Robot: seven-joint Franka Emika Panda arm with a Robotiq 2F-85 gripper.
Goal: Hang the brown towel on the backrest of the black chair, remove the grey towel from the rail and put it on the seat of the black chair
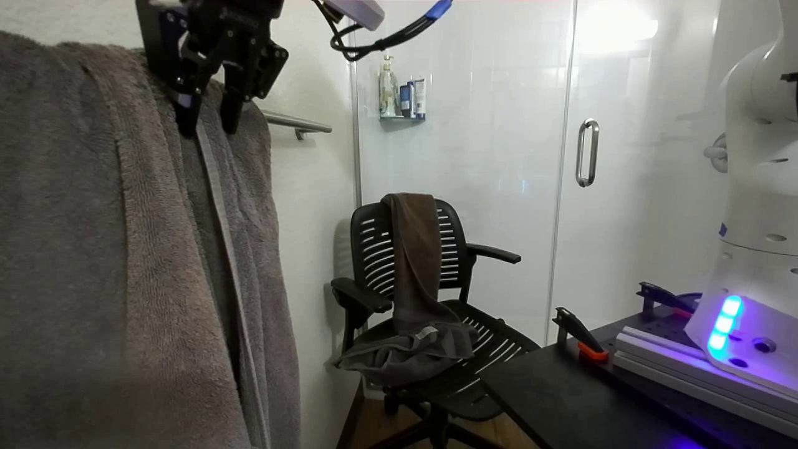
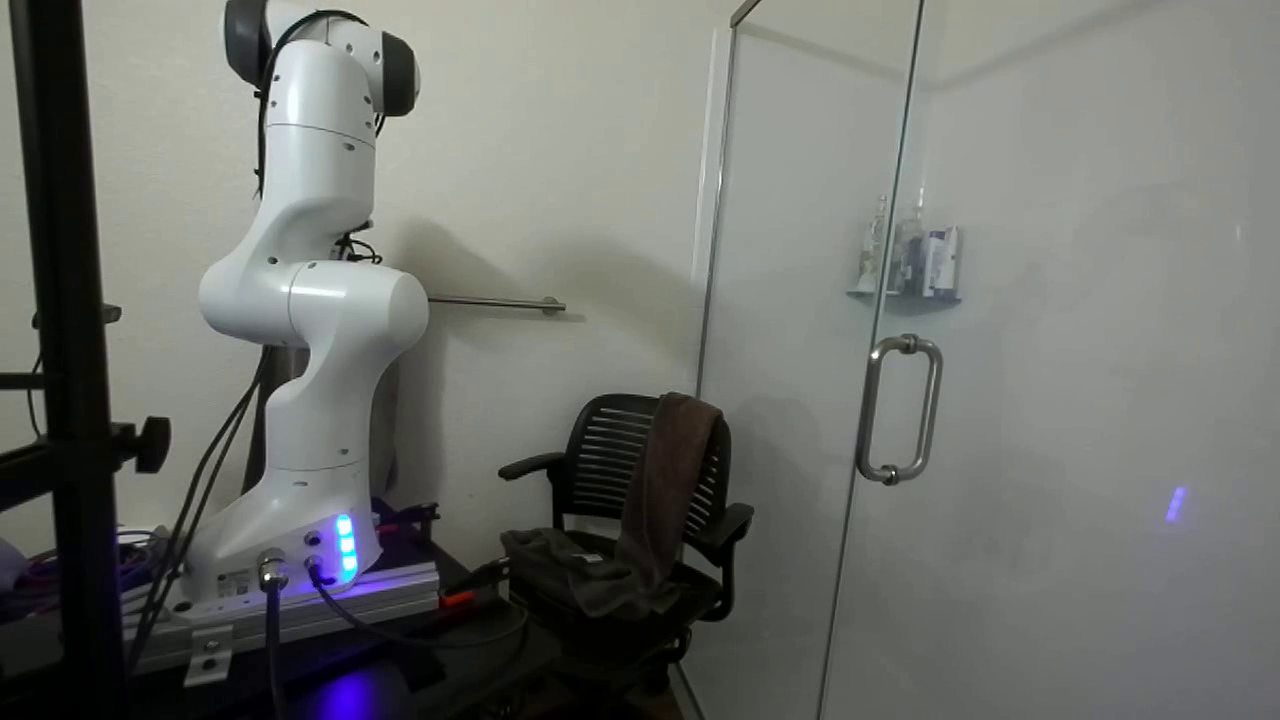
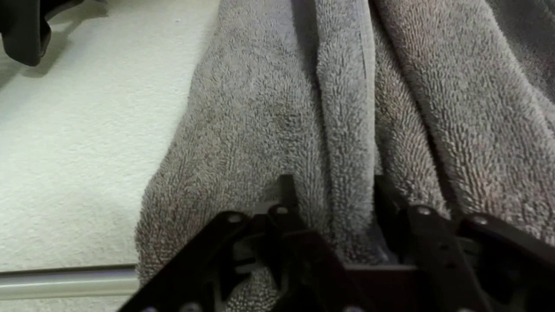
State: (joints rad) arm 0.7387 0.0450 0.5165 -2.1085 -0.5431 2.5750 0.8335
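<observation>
The gripper [image 3: 334, 186] stands parted around a fold of the grey towel [image 1: 156, 249], which hangs over the rail [image 3: 69, 284] near its bare end; too shallow a pinch could slip. Carried low to the seat [image 1: 495, 358], its bulk might drag down the brown towel [image 1: 418, 243], draped over the top edge of the backrest [image 1: 376, 249]

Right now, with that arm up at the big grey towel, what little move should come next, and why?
Probably close the fingers on the fold between them: in the wrist view they stand apart, one on either side. The grey towel hangs on the rail, while the brown towel is already draped over the backrest, so gripping the grey one seems due.
</observation>
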